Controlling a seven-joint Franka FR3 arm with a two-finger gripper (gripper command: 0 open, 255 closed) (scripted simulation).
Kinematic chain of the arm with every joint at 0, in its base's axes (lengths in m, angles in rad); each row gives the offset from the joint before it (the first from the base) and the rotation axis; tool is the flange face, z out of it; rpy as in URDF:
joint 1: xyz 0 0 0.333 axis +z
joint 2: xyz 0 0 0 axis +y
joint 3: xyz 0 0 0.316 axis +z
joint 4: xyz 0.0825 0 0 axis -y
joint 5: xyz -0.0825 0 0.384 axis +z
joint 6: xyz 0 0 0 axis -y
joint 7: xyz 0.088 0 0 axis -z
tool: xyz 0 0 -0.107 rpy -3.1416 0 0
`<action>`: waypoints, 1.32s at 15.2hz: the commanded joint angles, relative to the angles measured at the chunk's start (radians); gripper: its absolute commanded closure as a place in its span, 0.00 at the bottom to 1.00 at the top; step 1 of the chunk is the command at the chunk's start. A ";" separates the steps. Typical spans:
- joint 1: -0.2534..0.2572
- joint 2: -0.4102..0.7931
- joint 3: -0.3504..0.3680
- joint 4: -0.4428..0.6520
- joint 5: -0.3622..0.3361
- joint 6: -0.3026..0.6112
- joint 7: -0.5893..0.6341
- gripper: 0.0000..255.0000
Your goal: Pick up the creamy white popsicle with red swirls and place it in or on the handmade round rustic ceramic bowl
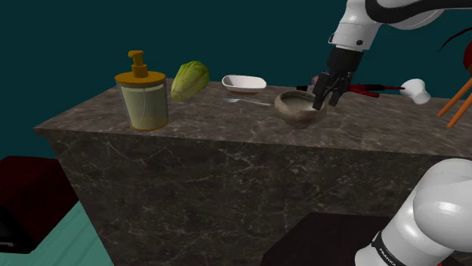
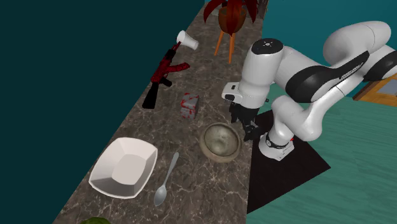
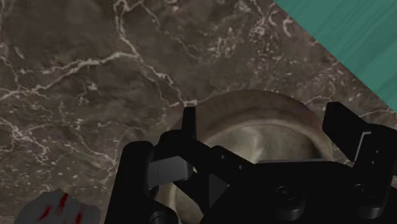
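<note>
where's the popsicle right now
In the second exterior view the popsicle lies on the counter between the red gun and the bowl, apart from the open gripper at the bowl's right.

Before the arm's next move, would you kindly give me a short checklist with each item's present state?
1. The gripper is open: ok, its jaws stand apart.
2. The gripper is empty: ok, nothing is clasped.
3. The popsicle is free to grasp: ok, it lies alone on the counter.
4. The gripper is above the popsicle: not ok, it hangs over the bowl.
5. The bowl is upright and empty: ok.
6. Which way the popsicle's stick points: cannot tell.
</note>
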 commanded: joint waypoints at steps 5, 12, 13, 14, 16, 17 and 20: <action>-0.032 0.123 -0.057 0.123 -0.038 -0.022 -0.036 0.00; -0.073 0.346 -0.153 0.370 -0.076 -0.082 -0.099 0.00; -0.079 0.379 -0.166 0.409 -0.078 -0.093 -0.109 0.00; -0.084 0.413 -0.180 0.450 -0.080 -0.105 -0.119 0.00; -0.095 0.482 -0.207 0.534 -0.080 -0.130 -0.140 0.00; -0.100 0.518 -0.221 0.579 -0.079 -0.144 -0.151 0.00; -0.109 0.564 -0.239 0.624 -0.077 -0.151 -0.166 0.00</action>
